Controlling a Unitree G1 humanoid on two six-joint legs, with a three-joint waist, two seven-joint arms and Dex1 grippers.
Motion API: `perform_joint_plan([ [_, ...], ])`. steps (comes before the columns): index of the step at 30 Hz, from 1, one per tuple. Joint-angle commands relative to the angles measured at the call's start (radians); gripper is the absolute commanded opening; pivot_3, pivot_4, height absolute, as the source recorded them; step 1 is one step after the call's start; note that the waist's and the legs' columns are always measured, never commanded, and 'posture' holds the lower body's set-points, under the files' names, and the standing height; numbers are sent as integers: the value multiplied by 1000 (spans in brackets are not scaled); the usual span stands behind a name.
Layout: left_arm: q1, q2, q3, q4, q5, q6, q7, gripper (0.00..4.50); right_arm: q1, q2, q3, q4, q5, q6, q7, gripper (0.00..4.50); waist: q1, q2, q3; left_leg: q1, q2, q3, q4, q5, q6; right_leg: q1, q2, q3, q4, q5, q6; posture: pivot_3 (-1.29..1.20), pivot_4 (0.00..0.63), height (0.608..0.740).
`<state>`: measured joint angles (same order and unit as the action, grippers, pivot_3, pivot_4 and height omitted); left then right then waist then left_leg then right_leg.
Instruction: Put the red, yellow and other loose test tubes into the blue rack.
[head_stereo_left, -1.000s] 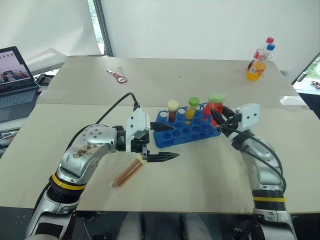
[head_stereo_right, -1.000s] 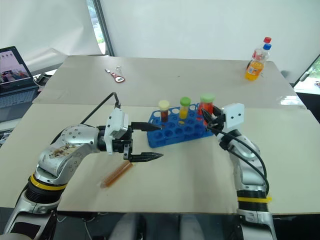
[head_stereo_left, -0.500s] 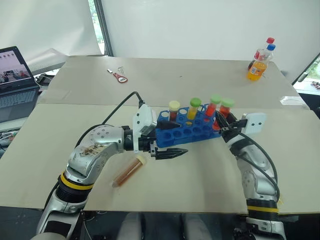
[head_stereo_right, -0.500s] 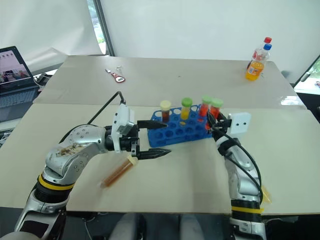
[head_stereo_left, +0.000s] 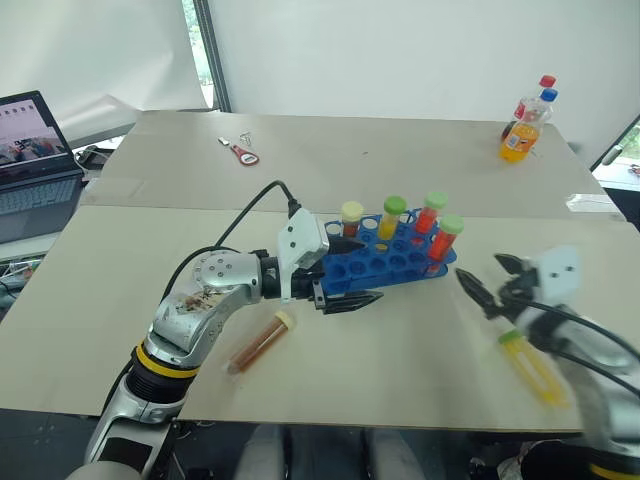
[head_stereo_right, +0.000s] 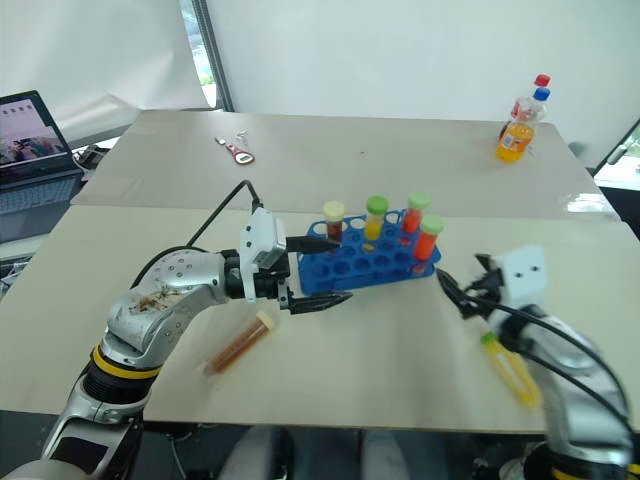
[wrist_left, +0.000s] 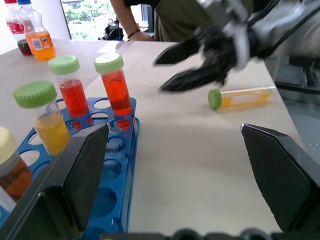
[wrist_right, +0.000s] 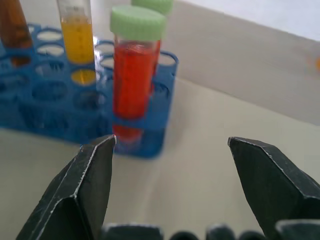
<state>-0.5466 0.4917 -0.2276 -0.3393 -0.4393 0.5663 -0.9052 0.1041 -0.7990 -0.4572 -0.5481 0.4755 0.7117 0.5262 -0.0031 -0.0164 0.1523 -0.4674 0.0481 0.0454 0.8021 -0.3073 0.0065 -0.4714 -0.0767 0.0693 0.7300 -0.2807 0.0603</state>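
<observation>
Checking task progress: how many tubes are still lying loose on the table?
2. A brown tube with pale cap lies below the left gripper. A yellow tube with green cap lies near the right gripper. Four more stand in the blue rack.

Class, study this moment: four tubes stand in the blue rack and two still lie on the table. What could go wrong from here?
1. The yellow tube lies near the table's front edge; a nudge might roll it off.
2. The left gripper hovers near the blue rack; moving down may bump or tip it.
3. The red tube leans slightly, so it may not be fully seated.
</observation>
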Motion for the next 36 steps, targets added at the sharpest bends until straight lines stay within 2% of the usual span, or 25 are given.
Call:
perform_joint_plan([
  [1,-3,36,-10,-31,13,-44,-57,4500,42,-173,-143,-140,97,313,56,3992,-5,0,0,0,0,0,0,0,0,0,0,0,0,0,-1,0,150,671],
  [6,13,94,-28,-74,-21,-55,-162,4500,80,-321,-185,-149,178,588,122,3992,-7,-3,2,10,1,-4,-3,0,0,12,3,-1,-5,-2,-2,0,150,671],
  [10,19,90,-39,-100,-34,-52,-187,4500,60,-364,-118,-94,185,673,133,3992,-2,-3,2,10,1,-4,-4,-1,1,15,2,-1,-12,-1,-1,0,150,671],
  [14,40,83,-56,-124,-34,-61,-197,4500,33,-432,25,-14,144,616,159,3992,2,-3,2,9,0,-4,-4,-1,3,15,1,-1,-13,-2,0,0,150,671],
  [21,53,60,-78,-116,6,-91,-170,4500,-130,-487,279,150,103,579,200,3992,5,-3,2,9,0,-5,-4,-1,3,15,2,0,-13,-2,0,0,150,671],
  [24,61,54,-83,-124,17,-91,-155,4500,-135,-531,348,183,82,542,247,3171,8,-3,2,9,-1,-5,-4,-2,3,15,1,0,-13,-2,1,0,150,671],
  [29,66,47,-89,-132,25,-89,-141,4500,-145,-552,389,204,77,523,295,1408,9,-3,1,9,0,-5,-4,-2,3,15,2,0,-13,-2,1,0,150,671],
  [30,67,45,-91,-132,26,-89,-137,4500,-151,-549,392,205,73,517,296,1168,9,-3,2,9,0,-5,-4,-2,3,15,2,0,-13,-2,1,0,150,671],
  [31,68,41,-91,-133,26,-89,-133,4500,-155,-547,394,207,70,511,297,981,9,-3,2,9,0,-5,-4,-2,3,15,2,0,-13,-2,1,0,150,671],
  [36,75,37,-66,-116,19,-86,-113,4500,-159,-551,343,194,79,494,329,962,9,-3,1,9,0,-5,-4,-2,3,15,2,0,-13,-2,1,0,150,671],
])
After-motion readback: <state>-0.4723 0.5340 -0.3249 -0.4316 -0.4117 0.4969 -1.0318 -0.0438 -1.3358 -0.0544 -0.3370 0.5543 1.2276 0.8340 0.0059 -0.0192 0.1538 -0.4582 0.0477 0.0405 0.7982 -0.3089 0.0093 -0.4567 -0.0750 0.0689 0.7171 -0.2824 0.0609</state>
